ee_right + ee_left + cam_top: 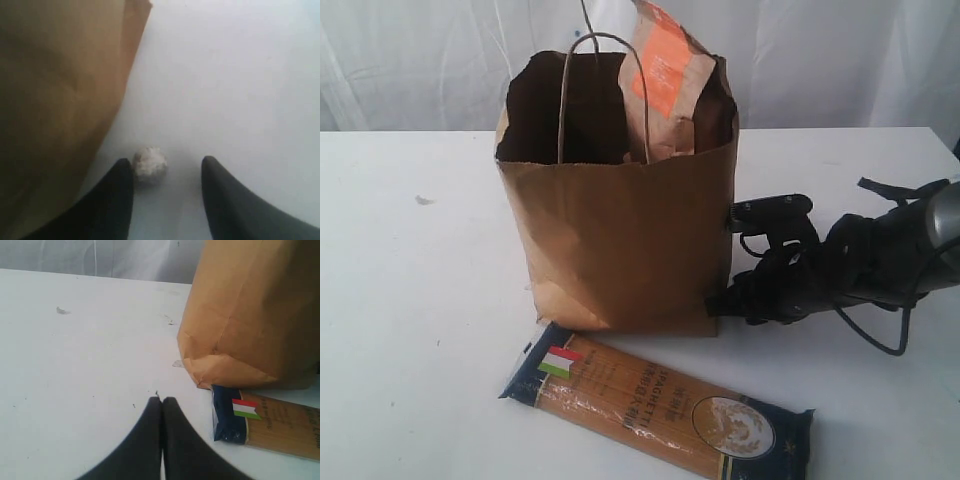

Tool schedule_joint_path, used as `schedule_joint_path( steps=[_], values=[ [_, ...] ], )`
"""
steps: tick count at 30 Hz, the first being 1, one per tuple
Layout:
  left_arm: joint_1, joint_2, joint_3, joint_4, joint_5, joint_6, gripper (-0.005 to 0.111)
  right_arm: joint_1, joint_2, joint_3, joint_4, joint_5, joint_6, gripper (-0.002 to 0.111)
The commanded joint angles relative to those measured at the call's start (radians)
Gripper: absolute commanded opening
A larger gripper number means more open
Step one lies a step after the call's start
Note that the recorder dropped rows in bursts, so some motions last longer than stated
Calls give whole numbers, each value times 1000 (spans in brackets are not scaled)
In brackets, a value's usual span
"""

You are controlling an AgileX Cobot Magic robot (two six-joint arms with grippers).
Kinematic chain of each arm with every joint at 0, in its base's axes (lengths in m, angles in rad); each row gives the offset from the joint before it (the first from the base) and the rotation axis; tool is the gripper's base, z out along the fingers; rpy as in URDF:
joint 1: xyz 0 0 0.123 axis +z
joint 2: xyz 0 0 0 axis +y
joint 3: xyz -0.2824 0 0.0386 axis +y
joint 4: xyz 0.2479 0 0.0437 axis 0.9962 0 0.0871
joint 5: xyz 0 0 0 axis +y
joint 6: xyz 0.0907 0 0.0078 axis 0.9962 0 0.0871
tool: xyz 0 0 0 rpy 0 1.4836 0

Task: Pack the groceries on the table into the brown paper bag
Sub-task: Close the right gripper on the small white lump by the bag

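Brown kraft paper fills the middle of the counter (420,330): the brown paper bag (620,240) stands upright with its mouth open. The brown-orange pouch (665,85) already leans inside it, its top poking above the rim. Of the groceries, only the long spaghetti pack (655,405) shows outside the bag. It lies flat and slantwise between the bag's base and the counter's near edge, with its flagged end just beside the base.

The left gripper (162,400) hovers over bare counter with its jaws pressed together and empty, close to that flagged end. The right gripper (167,161) sits low by the bag's side that faces the counter's right edge, jaws partly apart and holding nothing. A small foil ball (149,164) rests on the counter between them, nearer the finger next to the bag wall (it is no part of the groceries).

The step in hand looks to be the spaghetti. To do it well, the robot would likely open a gripper and take the pack across its narrow width near one end rather than at the middle. It would then tip the pack upright and feed it end-first into the free half of the bag's mouth, beside the pouch. The other gripper could steady the bag wall, since light paper may tip or crumple if the pack catches the rim or a handle.
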Motion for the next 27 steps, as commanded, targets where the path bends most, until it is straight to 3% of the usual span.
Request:
schedule_joint_path(
  steps=[1,8,15,27],
  values=[
    [1,-5,3,-11,-3,-2,0,16,30,-10,-11,3,-9,37],
    [1,-5,3,-11,-3,-2,0,29,45,-15,-11,-3,-9,33],
    [1,-5,3,-11,-3,-2,0,29,45,-18,-11,33,20,0],
    [1,-5,3,-11,-3,-2,0,29,-93,-14,-21,202,54,0]
  ],
)
